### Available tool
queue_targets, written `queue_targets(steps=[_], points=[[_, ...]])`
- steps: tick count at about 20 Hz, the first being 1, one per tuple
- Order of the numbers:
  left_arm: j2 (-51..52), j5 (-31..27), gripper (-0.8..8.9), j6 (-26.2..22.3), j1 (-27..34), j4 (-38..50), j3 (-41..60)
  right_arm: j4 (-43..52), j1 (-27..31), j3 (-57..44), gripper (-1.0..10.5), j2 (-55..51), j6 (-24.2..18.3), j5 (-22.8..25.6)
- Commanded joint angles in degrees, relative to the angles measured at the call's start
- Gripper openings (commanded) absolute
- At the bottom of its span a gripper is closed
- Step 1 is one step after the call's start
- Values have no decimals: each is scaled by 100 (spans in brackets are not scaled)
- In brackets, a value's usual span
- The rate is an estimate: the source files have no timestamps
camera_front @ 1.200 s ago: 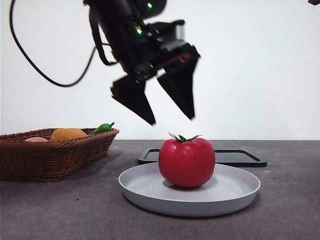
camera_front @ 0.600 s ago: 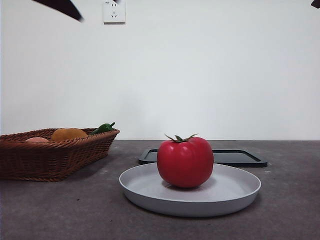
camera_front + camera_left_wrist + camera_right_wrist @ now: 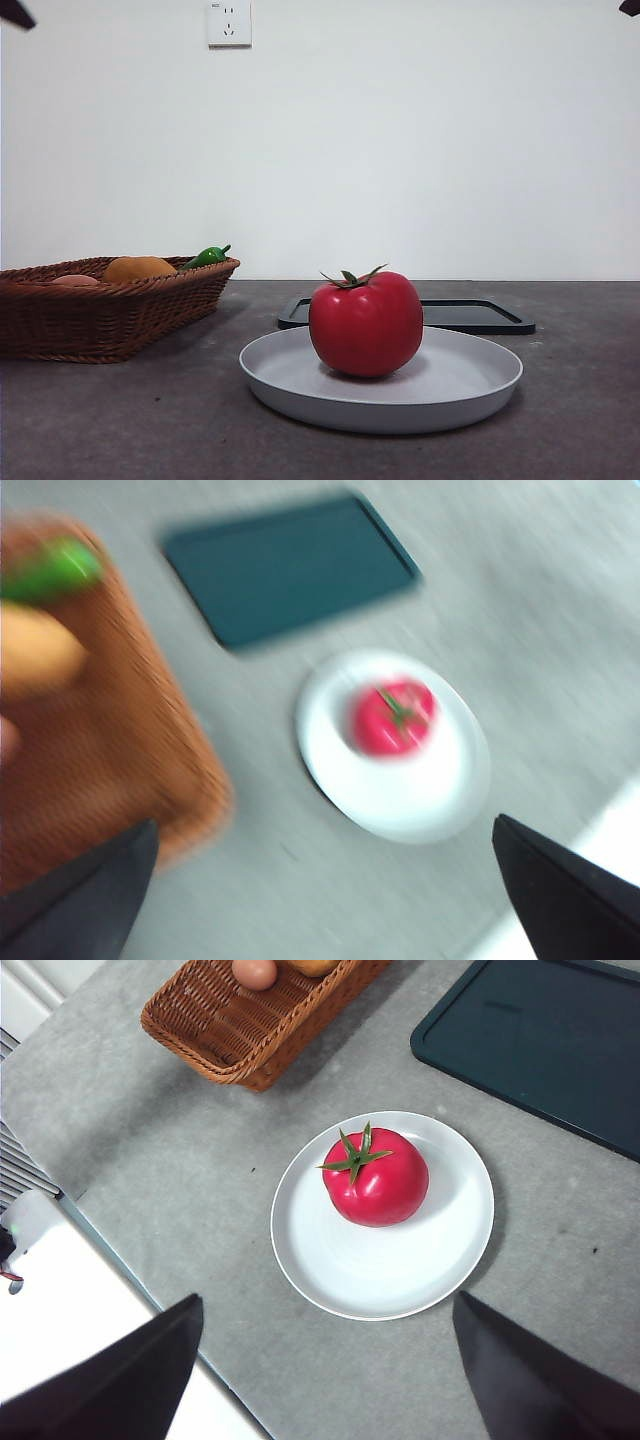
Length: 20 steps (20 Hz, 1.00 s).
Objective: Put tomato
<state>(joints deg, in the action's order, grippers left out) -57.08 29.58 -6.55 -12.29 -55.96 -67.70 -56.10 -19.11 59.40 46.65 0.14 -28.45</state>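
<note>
The red tomato with its green stem sits on the white plate in the middle of the table, free of both grippers. It also shows in the left wrist view, blurred, and in the right wrist view. My left gripper is open and empty, high above the table to the basket's side of the plate; in the front view it is only a black tip at the top left corner. My right gripper is open and empty, high above the table to the right of the plate.
A wicker basket at the left holds an orange fruit, a green pepper and a pale round thing. A black tray lies behind the plate. The table's edge is near in the right wrist view.
The left gripper, open just above the tomato a second ago, has risen up and left to the top corner. The tomato has shifted slightly left on the plate, its stem now tilted.
</note>
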Motion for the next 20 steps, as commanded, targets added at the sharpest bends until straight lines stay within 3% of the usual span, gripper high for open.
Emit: queue_targets(steps=[1,5,12,20], points=[[258,400,567,-52,-109,4,503,57,-26,107,398,50,-79,4],[638,496,566,-76,-435,-317,1064,57,-26,107,398,52,-79,4],[693,496,562,-153,-584,-442,1075,63,-28,105,398,256,-57,-7],[693,494,562,-151,-584,-439,1075,848,-334,105,402,1362,-59,-2]])
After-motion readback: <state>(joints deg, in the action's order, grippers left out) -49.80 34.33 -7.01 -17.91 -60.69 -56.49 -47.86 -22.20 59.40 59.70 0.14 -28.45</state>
